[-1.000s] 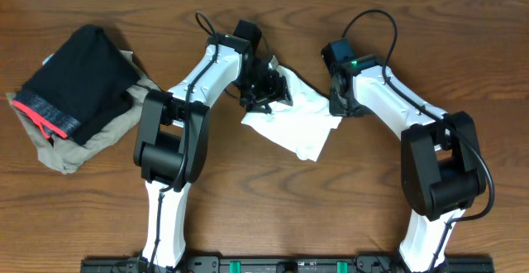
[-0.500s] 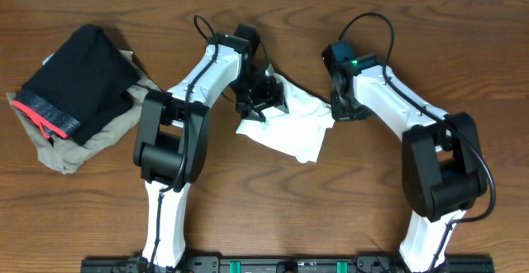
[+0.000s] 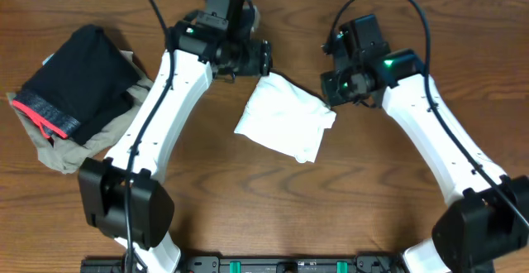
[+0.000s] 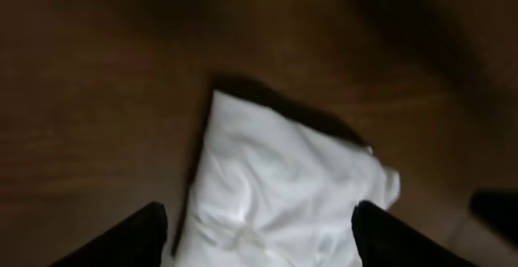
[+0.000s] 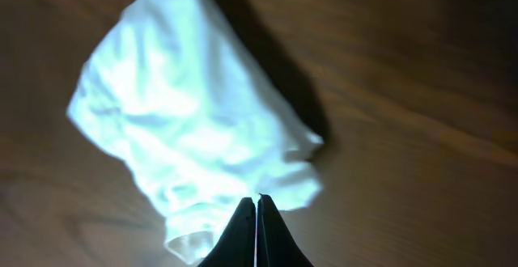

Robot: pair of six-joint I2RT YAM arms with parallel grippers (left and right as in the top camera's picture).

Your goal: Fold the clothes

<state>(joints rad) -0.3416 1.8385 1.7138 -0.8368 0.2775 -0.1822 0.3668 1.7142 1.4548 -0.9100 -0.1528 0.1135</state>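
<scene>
The white T-shirt (image 3: 285, 120) lies folded into a small rumpled rectangle in the middle of the wooden table, its print hidden. My left gripper (image 3: 262, 59) hovers just beyond the shirt's far left corner. In the left wrist view its fingers (image 4: 137, 239) stand wide apart and empty, with the shirt (image 4: 283, 186) below them. My right gripper (image 3: 330, 89) hovers by the shirt's far right corner. In the right wrist view the right gripper (image 5: 257, 218) has its fingers pressed together with nothing between them, above the shirt's (image 5: 178, 105) edge.
A black garment with a red-pink band (image 3: 74, 83) lies on a tan garment (image 3: 87, 145) at the table's left side. The table's far edge meets a white wall at the top.
Both arms have lifted up and back from the shirt. The left gripper has moved away from it, open as before, and the shirt now lies flat and folded on the table.
</scene>
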